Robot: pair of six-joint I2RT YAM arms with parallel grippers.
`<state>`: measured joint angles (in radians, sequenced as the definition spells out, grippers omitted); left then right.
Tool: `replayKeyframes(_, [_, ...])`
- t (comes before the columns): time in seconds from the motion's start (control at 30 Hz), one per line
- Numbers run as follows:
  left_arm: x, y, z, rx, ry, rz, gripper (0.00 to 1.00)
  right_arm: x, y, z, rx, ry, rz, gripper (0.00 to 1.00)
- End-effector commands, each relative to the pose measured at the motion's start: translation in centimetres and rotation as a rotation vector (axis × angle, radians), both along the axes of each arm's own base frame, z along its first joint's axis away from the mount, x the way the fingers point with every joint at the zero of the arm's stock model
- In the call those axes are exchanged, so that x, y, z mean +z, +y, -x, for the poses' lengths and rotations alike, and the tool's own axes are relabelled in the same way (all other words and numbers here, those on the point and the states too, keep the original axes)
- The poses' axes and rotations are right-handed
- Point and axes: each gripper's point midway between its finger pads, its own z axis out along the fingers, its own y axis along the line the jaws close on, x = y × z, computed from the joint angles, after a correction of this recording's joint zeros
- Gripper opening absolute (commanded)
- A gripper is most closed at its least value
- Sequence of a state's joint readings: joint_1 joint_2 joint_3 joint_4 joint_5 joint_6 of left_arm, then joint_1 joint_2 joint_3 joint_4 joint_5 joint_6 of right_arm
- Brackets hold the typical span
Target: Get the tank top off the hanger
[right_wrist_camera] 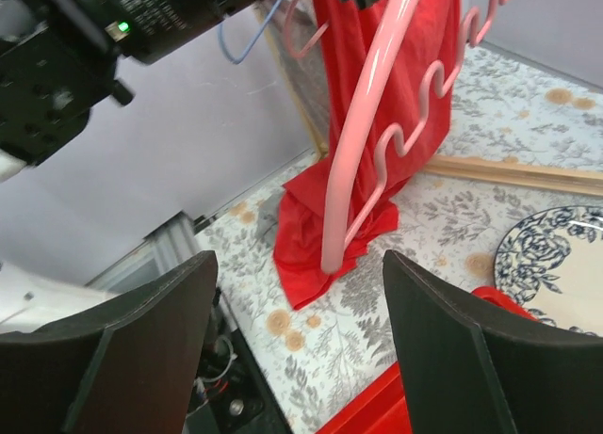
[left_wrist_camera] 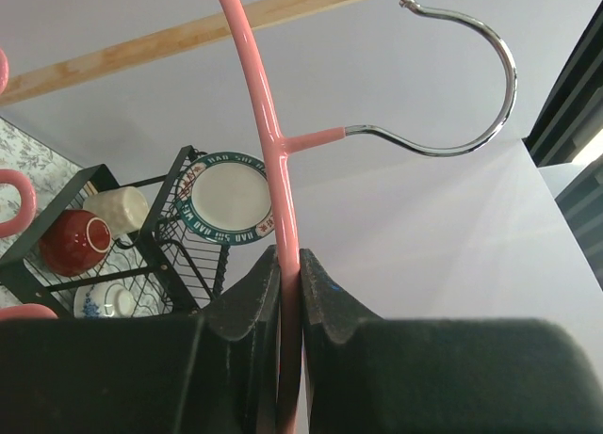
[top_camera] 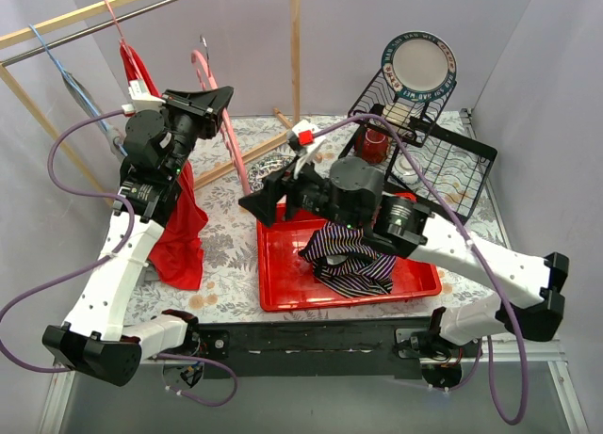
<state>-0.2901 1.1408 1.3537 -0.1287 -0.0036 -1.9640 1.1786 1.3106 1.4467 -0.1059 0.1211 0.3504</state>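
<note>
My left gripper (top_camera: 215, 100) is shut on the bare pink hanger (top_camera: 234, 156) and holds it up above the table. In the left wrist view the jaws (left_wrist_camera: 290, 293) pinch the pink bar (left_wrist_camera: 273, 142) below its metal hook (left_wrist_camera: 471, 123). A striped tank top (top_camera: 353, 257) lies crumpled in the red tray (top_camera: 283, 283), under my right arm. My right gripper (top_camera: 268, 200) is open and empty and faces the hanger's lower end (right_wrist_camera: 363, 142). A red garment (top_camera: 184, 241) hangs from the rail at the left, behind the hanger in the right wrist view (right_wrist_camera: 415, 86).
A black dish rack (top_camera: 452, 161) at the back right holds a plate (top_camera: 419, 62), a red cup (top_camera: 374, 144) and bowls. A patterned plate (right_wrist_camera: 556, 255) lies on the floral tablecloth. A blue hanger (top_camera: 80, 90) hangs on the rail. Wooden bars stand behind.
</note>
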Motion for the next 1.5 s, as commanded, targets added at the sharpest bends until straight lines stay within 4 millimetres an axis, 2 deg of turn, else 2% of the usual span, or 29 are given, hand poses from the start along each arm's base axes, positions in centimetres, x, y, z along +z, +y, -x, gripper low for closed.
replayKeyframes(0.0, [2.4, 0.8, 0.8, 0.026, -0.074, 0.049, 0.00, 2.7, 0.4, -2.4, -0.139, -0.084, -0.004, 0.77])
replayKeyframes(0.07, [2.5, 0.8, 0.9, 0.023, -0.075, 0.050, 0.00, 2.4, 0.7, -3.7, -0.202, -0.087, 0.022, 0.75])
replayKeyframes(0.17, [2.4, 0.9, 1.0, 0.031, -0.075, 0.052, 0.00, 1.7, 1.2, -4.6, -0.246, -0.096, 0.055, 0.69])
replayKeyframes(0.27, [2.4, 1.1, 1.0, 0.037, -0.074, 0.057, 0.00, 0.8, 1.3, -5.4, -0.297, -0.102, 0.089, 0.59])
replayKeyframes(0.3, [2.5, 1.3, 1.2, 0.043, -0.080, 0.058, 0.00, 0.6, 1.0, -5.8, -0.324, -0.100, 0.098, 0.41])
replayKeyframes(0.37, [2.4, 1.5, 1.2, 0.057, -0.083, 0.046, 0.00, 0.2, 0.5, -6.5, -0.373, -0.097, 0.110, 0.23])
replayKeyframes(0.4, [2.6, 1.6, 1.3, 0.062, -0.088, 0.045, 0.00, -0.4, 0.4, -6.6, -0.379, -0.097, 0.119, 0.06])
replayKeyframes(0.43, [2.5, 1.6, 1.3, 0.062, -0.087, 0.043, 0.00, 0.0, 0.1, -6.5, -0.383, -0.105, 0.105, 0.01])
replayKeyframes(0.47, [2.6, 1.7, 1.5, 0.064, -0.091, 0.043, 0.00, 0.5, 0.1, -6.6, -0.388, -0.114, 0.074, 0.01])
replayKeyframes(0.5, [2.5, 1.7, 1.5, 0.064, -0.091, 0.045, 0.00, -0.1, 0.1, -6.6, -0.384, -0.119, 0.079, 0.01])
replayKeyframes(0.57, [2.8, 1.5, 1.8, 0.053, -0.107, 0.040, 0.00, 1.0, -0.2, -6.4, -0.377, -0.152, 0.044, 0.01])
replayKeyframes(0.6, [2.6, 1.4, 1.8, 0.048, -0.107, 0.032, 0.01, 0.7, -0.3, -6.4, -0.373, -0.163, 0.056, 0.01])
replayKeyframes(0.63, [2.8, 1.3, 2.1, 0.035, -0.121, 0.029, 0.11, 1.7, -0.5, -6.3, -0.375, -0.179, 0.024, 0.01])
replayKeyframes(0.7, [2.6, 1.1, 2.3, 0.025, -0.126, 0.017, 0.22, 2.6, -0.7, -6.4, -0.381, -0.214, 0.014, 0.01])
replayKeyframes(0.73, [3.0, 1.0, 2.8, 0.013, -0.143, 0.013, 0.32, 3.2, -0.9, -6.6, -0.394, -0.226, 0.008, 0.01])
replayKeyframes(0.83, [3.0, 1.1, 3.5, 0.012, -0.164, -0.013, 0.46, 4.9, -1.7, -7.2, -0.438, -0.273, 0.010, 0.01])
replayKeyframes(0.87, [3.4, 0.8, 4.4, -0.016, -0.185, -0.025, 0.58, 5.6, -1.9, -7.3, -0.447, -0.287, 0.006, 0.01])
replayKeyframes(0.93, [3.0, 0.7, 5.0, -0.027, -0.193, -0.056, 0.68, 6.3, -2.1, -7.6, -0.463, -0.316, 0.014, 0.01])
replayKeyframes(0.97, [3.5, 0.6, 6.2, -0.049, -0.219, -0.063, 0.80, 7.6, -2.7, -8.0, -0.493, -0.339, 0.014, 0.01])
replayKeyframes(1.03, [3.1, 0.5, 7.0, -0.065, -0.236, -0.102, 0.92, 7.7, -2.8, -9.0, -0.515, -0.361, 0.056, 0.01])
replayKeyframes(1.07, [2.6, 0.3, 7.4, -0.077, -0.240, -0.126, 0.96, 8.7, -2.7, -9.0, -0.502, -0.375, 0.037, 0.01])
replayKeyframes(1.13, [2.6, 0.3, 9.1, -0.101, -0.283, -0.180, 0.98, 9.1, -2.7, -9.9, -0.494, -0.386, 0.033, 0.01])
replayKeyframes(1.17, [1.8, 0.2, 9.3, -0.110, -0.276, -0.196, 0.98, 9.4, -2.4, -10.0, -0.469, -0.385, 0.025, 0.01])
replayKeyframes(1.2, [2.0, 0.1, 10.5, -0.127, -0.301, -0.209, 0.98, 9.9, -2.2, -10.5, -0.466, -0.377, 0.025, 0.01])
replayKeyframes(1.23, [1.9, 0.2, 10.9, -0.129, -0.314, -0.228, 0.98, 10.1, -2.6, -11.6, -0.474, -0.364, 0.023, 0.01])
replayKeyframes(1.27, [1.6, 0.2, 11.2, -0.128, -0.325, -0.258, 0.98, 9.9, -2.3, -11.7, -0.443, -0.350, 0.032, 0.01])
replayKeyframes(1.33, [1.0, 0.4, 12.0, -0.130, -0.333, -0.290, 0.98, 11.0, -2.4, -12.8, -0.440, -0.321, -0.007, 0.01])
replayKeyframes(1.47, [0.4, 0.0, 13.5, -0.163, -0.396, -0.405, 0.98, 12.1, -1.9, -13.2, -0.392, -0.307, -0.050, 0.01])
